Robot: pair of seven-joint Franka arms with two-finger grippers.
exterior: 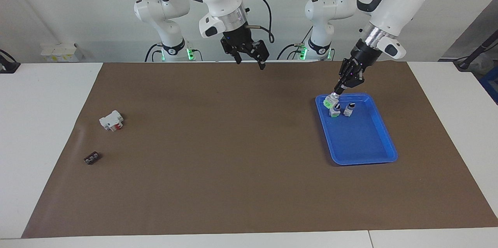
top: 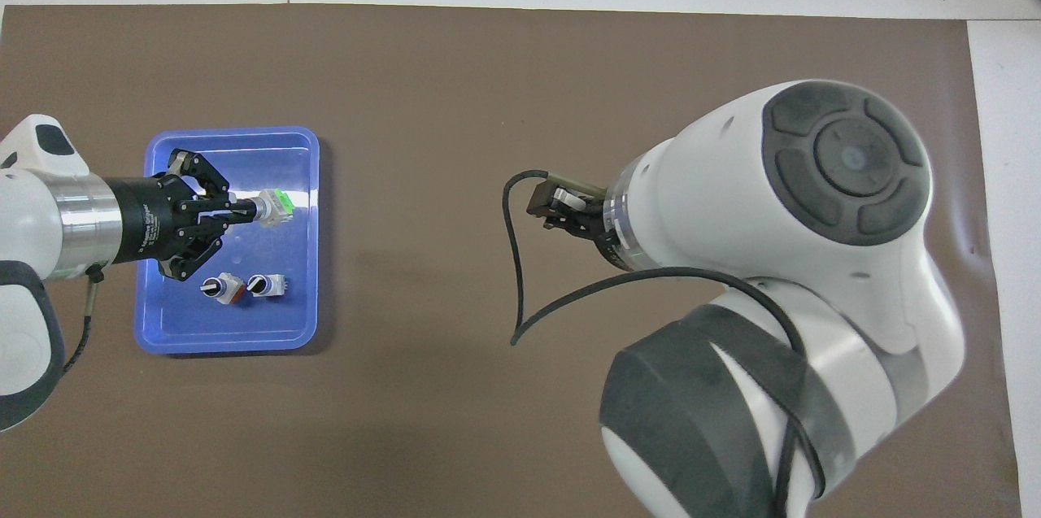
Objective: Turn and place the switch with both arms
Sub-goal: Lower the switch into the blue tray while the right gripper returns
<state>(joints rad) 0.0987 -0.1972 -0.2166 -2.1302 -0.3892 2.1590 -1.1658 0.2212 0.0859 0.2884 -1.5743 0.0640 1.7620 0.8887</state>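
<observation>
Left gripper (exterior: 337, 91) grasps the switch (exterior: 329, 102) above the blue tray (exterior: 383, 136); right gripper (exterior: 249, 61), released, hangs over the mat (exterior: 218, 154).

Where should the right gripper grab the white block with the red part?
Likely mid-length on the white block, clear of its red end, from straight above. It lies flat and slanted on the mat, so turn the fingers across its narrow width. The right gripper hangs open over the mat; the left gripper holds the switch over the tray.
</observation>
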